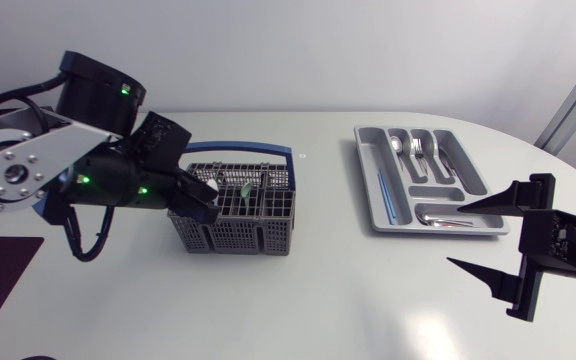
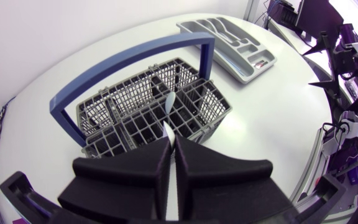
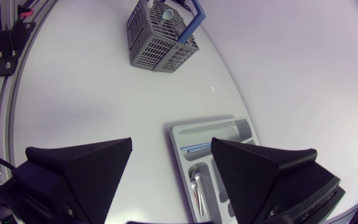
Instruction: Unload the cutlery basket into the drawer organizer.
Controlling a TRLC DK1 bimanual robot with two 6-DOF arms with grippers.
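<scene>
Clearly the job is partly done; the cutlery basket (image 1: 233,236), grey with a blue handle, sits left of centre in the head view, and it is not yet empty; a pale slim utensil (image 2: 166,129) rises from one of its compartments, and another small piece (image 1: 246,187), too small to name, stands beside it. The left gripper (image 2: 171,144) hangs right over the basket with its fingers clenched on that pale utensil, so this looks like the lifting-out step. The drawer organizer (image 1: 367,180) lies in the upper right of the head view, well apart from the basket; it already holds spoons and forks (image 1: 418,150) in its upper compartments, a blue piece (image 1: 386,195) in the long slot and a spoon (image 1: 443,218) in the cross slot. The right gripper (image 1: 455,235) hovers at the lower right, just beside the organizer, spread wide and holding nothing; what remains is carrying the gripped piece across the table (image 1: 348,290) and clearing the rest.
</scene>
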